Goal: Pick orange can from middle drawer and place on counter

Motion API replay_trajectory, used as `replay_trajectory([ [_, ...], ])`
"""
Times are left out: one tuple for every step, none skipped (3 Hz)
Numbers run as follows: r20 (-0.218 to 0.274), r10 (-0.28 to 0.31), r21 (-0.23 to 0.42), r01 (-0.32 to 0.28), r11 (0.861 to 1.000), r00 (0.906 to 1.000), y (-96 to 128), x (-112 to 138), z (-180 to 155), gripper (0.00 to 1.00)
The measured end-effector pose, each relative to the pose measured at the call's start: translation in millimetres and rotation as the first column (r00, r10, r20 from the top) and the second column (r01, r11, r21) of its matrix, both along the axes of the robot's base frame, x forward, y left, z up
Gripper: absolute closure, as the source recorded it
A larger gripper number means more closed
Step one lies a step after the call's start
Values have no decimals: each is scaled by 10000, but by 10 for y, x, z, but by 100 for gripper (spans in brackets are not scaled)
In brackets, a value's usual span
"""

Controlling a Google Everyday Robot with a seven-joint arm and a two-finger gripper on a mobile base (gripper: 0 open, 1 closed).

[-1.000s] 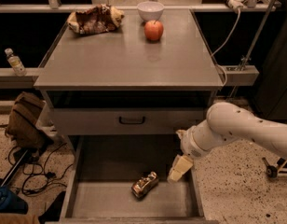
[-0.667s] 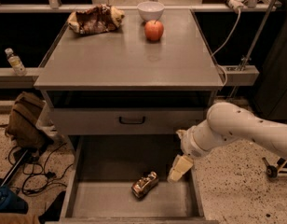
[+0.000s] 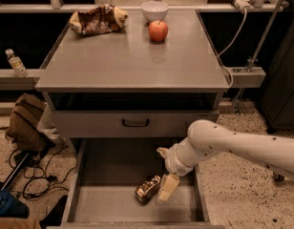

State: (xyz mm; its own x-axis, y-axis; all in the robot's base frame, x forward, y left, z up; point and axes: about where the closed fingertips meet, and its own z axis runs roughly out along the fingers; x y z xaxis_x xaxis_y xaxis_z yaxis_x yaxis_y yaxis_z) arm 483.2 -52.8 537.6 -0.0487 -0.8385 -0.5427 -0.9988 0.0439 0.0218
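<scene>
The orange can [image 3: 147, 189] lies on its side on the floor of the open middle drawer [image 3: 116, 168], near the front and right of centre. My gripper [image 3: 165, 171] reaches down into the drawer from the right on a white arm. It is open, and its lower cream finger [image 3: 168, 188] sits right beside the can's right end; I cannot tell whether it touches. The gripper holds nothing. The counter [image 3: 132, 61] is the grey top slab above the drawers.
On the counter's far edge are a brown snack bag [image 3: 97, 19], a white bowl [image 3: 154, 9] and a red apple [image 3: 158, 30]. A shut drawer front with a black handle [image 3: 135, 123] is above the open drawer. A bag [image 3: 25, 123] and cables lie on the floor at the left.
My gripper has moved left and lower inside the drawer, from apart at the can's right to right beside it. The can has not moved.
</scene>
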Motion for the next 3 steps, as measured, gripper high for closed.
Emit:
replay_trajectory([
  [-4,631,237,-631,9977,9980,173,-41,-178,0],
  [-5,631,237,-631,9977,9980,174,-41,-178,0],
  [315,1094,-410,-1080,9933,9935,527,83,-626,0],
])
